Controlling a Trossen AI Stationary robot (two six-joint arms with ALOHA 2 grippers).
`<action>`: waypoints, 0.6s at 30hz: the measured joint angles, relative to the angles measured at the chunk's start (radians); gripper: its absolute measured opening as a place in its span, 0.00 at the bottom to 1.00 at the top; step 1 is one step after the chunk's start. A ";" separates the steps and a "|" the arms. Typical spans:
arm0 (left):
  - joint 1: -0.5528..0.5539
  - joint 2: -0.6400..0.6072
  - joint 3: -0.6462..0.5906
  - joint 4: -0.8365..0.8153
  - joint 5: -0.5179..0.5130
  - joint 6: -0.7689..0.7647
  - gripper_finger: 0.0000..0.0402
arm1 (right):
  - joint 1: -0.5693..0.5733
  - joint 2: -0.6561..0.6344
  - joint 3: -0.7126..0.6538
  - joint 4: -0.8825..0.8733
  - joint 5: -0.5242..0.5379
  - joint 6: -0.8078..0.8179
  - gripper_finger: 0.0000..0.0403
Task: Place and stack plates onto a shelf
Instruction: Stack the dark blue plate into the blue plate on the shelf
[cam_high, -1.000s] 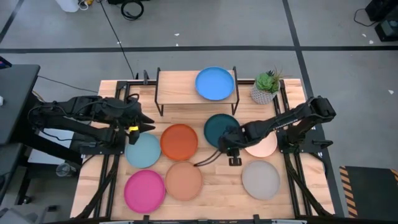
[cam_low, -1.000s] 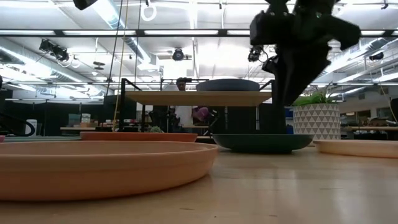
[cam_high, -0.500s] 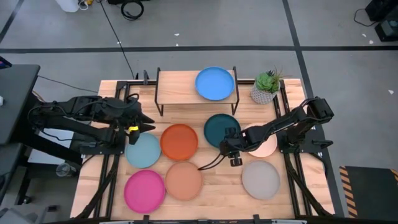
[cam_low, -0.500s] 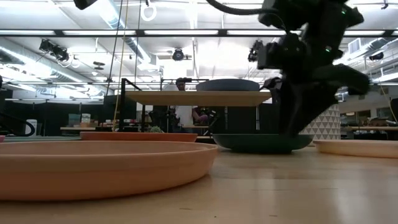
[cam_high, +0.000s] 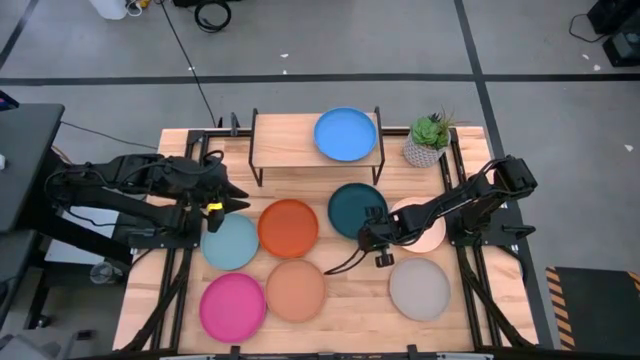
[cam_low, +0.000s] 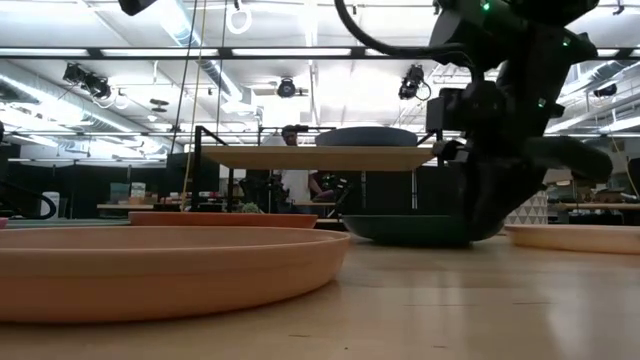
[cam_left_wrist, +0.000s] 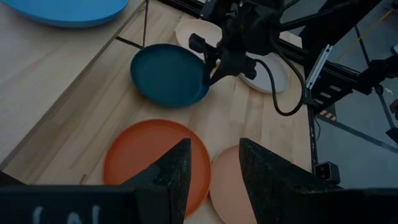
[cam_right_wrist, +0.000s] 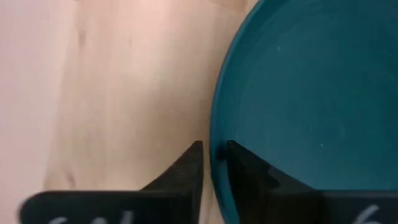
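Observation:
The dark teal plate lies flat on the table in front of the shelf. The bright blue plate lies on the shelf's right half. My right gripper is down at the teal plate's near-right rim and shut on it; it also shows in the low view. The cream plate lies under the right arm. The orange, light blue, tan, magenta and grey plates lie flat on the table. My left gripper is open and empty at the table's left. My right gripper pinches the dark teal plate's rim at its near-right side, one finger inside the plate and one outside over the table. The fingers come from above, slanting in from the table's right. The plate lies flat on the table.
A potted plant stands at the shelf's right end. The shelf's left half is bare wood. A cable trails from the right wrist over the table toward the tan plate.
My right gripper has gone down and a little toward the near edge, onto the dark teal plate's near-right rim. The plate has stayed flat where it was.

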 joint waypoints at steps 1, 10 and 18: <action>0.000 0.000 0.000 0.000 0.000 0.000 0.35 | 0.003 -0.001 0.000 0.003 -0.018 0.000 0.15; 0.000 0.000 0.000 0.001 0.000 -0.001 0.35 | 0.060 -0.003 0.235 -0.217 -0.097 -0.050 0.07; 0.000 0.000 0.000 0.002 0.000 -0.002 0.35 | 0.081 -0.004 0.609 -0.478 -0.129 -0.169 0.05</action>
